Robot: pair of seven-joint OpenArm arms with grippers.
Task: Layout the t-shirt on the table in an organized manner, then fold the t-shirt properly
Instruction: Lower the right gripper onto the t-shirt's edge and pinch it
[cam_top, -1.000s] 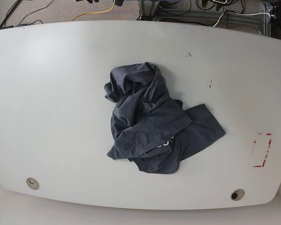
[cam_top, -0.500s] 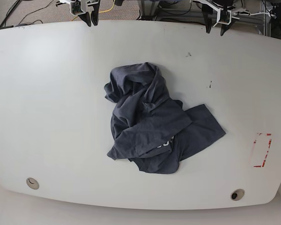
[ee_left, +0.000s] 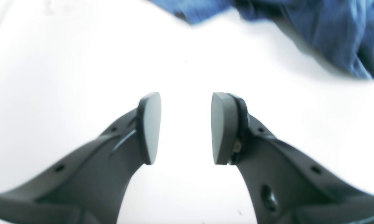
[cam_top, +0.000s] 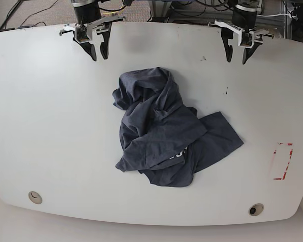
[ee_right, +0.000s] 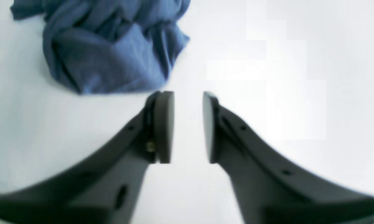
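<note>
The t-shirt (cam_top: 166,131) lies bunched up mid-table (cam_top: 50,126). My left gripper (cam_top: 236,57) at 1 o'clock and right gripper (cam_top: 98,52) at 11 o'clock both hang apart, holding nothing.

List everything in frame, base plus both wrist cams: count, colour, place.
t-shirt: 1, dark navy-grey with a bit of white lettering showing, crumpled in a heap at the middle of the table.
table: 1, white, curved edges, fills the base view.
round holes: 2, near-edge corners, one on each side.
red tape mark: 1, rectangular outline, on the table at the base view's right.
dark specks: a few, on the far half of the table, right of the shirt.
cables: several, black and one yellow, on the floor beyond the far edge.
left gripper: 1, black fingers apart, above the far edge, holding nothing.
right gripper: 1, black fingers apart, above the far edge, holding nothing.
</note>
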